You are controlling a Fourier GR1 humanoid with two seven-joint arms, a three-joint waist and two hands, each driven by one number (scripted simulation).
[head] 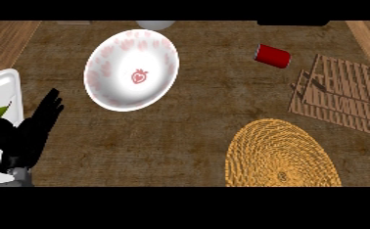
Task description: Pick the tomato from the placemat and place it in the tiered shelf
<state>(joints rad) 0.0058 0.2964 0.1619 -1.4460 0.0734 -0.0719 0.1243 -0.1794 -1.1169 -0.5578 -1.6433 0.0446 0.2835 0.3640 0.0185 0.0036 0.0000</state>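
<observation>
While the left hand (34, 125) rests at the left edge of the frame with its fingers straight and apart, holding nothing, the right hand is out of sight. A white bowl (131, 70) with a red strawberry print lies upper left on the brown surface (188, 125), a red can (273, 56) with no readable label upper right. The wooden tiered shelf (336, 93) sits at the right edge and the woven placemat (282, 157) lower right; the tomato is nowhere to be seen.

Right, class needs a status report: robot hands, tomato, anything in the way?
Left robot hand open, resting at left edge; right out of view. Placemat bare, no tomato seen. Red object lies near tiered shelf.
</observation>
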